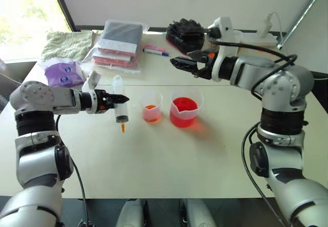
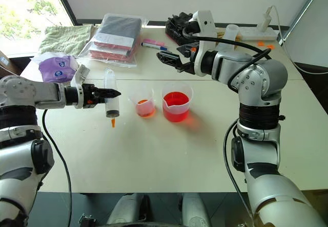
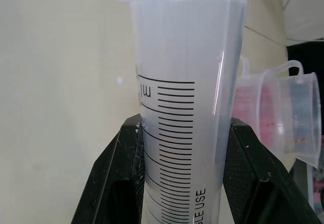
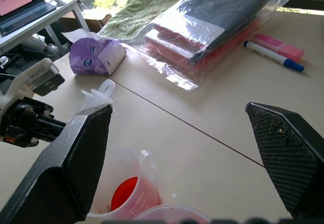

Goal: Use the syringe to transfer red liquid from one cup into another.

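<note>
already clamped: the left gripper (image 1: 121, 100) has its two black fingers (image 3: 114, 183) pinched on the barrel of the syringe (image 1: 121, 110), one pad on each side, as the left wrist view shows with the printed scale between them. the grip sits around mid-barrel. the syringe's long axis stands near upright, flange up, orange tip down, and the tip hangs clear above the table (image 1: 154, 160), not in any cup.

landmark for places: the wider cup (image 1: 184, 112), which holds the bright red liquid (image 1: 183, 105). the smaller cup (image 1: 150, 107), pale orange at its bottom, stands just beside it on the robot's left. the syringe hangs further left again, just beyond the smaller cup, so the smaller cup lies between tip and red liquid.

judgement: no draw comes next; the syringe is to be set down on the table beside the smaller cup and let go. the left arm is the nearer and already loaded.

the right gripper (image 1: 182, 62) hovers behind the wider cup and well above it, fingers (image 4: 83, 153) spread wide, grasping nothing.
</note>
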Motion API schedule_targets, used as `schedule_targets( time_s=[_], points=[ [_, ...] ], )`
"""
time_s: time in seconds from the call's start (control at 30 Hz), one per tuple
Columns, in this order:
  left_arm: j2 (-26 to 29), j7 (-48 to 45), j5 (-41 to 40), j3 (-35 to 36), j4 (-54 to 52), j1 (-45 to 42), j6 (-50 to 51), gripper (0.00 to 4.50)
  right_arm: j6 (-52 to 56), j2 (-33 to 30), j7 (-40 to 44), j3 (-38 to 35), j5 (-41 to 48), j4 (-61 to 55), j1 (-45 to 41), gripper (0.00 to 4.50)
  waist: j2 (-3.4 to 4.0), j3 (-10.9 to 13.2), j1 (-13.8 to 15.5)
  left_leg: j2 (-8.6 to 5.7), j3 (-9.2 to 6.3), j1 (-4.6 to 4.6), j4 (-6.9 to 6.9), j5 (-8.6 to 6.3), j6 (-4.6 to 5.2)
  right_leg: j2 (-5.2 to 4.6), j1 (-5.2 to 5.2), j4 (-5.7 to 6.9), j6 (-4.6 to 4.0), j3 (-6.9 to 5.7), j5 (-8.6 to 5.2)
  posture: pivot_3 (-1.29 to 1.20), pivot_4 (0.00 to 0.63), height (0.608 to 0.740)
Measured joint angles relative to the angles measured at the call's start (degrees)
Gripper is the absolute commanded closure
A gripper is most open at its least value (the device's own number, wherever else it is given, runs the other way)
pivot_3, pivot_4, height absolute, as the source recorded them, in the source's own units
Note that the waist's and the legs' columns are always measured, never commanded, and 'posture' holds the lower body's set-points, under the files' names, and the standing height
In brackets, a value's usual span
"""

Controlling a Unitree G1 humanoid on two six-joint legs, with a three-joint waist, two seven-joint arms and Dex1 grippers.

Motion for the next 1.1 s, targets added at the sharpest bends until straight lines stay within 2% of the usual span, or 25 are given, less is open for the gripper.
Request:
schedule_targets(
  time_s=[0.3, 0.73, 0.8, 0.97, 1.0, 1.1],
  points=[
    [-2.64, -3.91, 9.23, -6.39, 11.76, -4.47, -6.82, 2.97, 1.60, 0.35, -1.69, -1.11, 0.21, -2.20, 1.15, 0.10, 0.00, 0.00, -0.06, 0.00, 0.04, 0.00, -0.03, 0.01, -0.02, 0.00, -0.04, 0.02, 0.00, 0.00, 0.00, 0.00, 0.150, 0.740],
    [-3.24, -11.03, 15.80, -10.33, 16.03, -7.25, -9.45, 2.97, 2.97, 0.67, -3.47, -2.28, 0.63, -4.30, 1.77, 0.10, 0.00, 0.00, 0.11, -0.01, 0.06, 0.03, -0.03, 0.01, -0.01, -0.01, -0.04, 0.07, 0.00, 0.03, 0.00, 0.00, 0.150, 0.740],
    [-3.23, -11.53, 16.29, -10.46, 16.10, -7.33, -9.42, 1.98, 2.97, 0.73, -3.49, -2.28, 0.64, -4.31, 1.77, 0.00, 0.00, 0.00, 0.08, -0.01, 0.06, 0.04, -0.03, 0.01, -0.01, -0.01, -0.04, 0.08, 0.00, 0.03, 0.00, 0.00, 0.150, 0.740],
    [-3.01, -13.74, 16.24, -10.37, 15.47, -7.57, -8.84, 0.27, 2.96, 0.75, -3.46, -2.28, 0.63, -4.31, 1.77, 0.00, 0.01, -0.01, 0.04, -0.01, 0.06, 0.10, -0.03, 0.00, 0.00, 0.00, -0.02, 0.15, 0.00, 0.05, 0.00, 0.00, 0.150, 0.740],
    [-2.87, -13.87, 16.24, -10.26, 15.37, -7.66, -8.72, 0.06, 2.96, 0.75, -3.43, -2.28, 0.63, -4.31, 1.77, 0.00, 0.01, -0.01, -0.01, 0.00, 0.06, 0.12, -0.03, -0.05, 0.09, 0.00, -0.02, 0.17, 0.00, 0.06, 0.00, 0.00, 0.150, 0.740],
    [-2.22, -13.89, 16.28, -10.18, 15.12, -7.64, -8.66, 0.06, 2.93, 0.75, -3.36, -2.26, 0.63, -4.30, 1.77, 0.00, 0.02, -0.02, -0.35, 0.04, 0.07, 0.21, -0.03, -0.12, 0.22, 0.03, -0.03, 0.34, 0.00, 0.08, 0.00, 0.00, 0.150, 0.740]
  ],
)
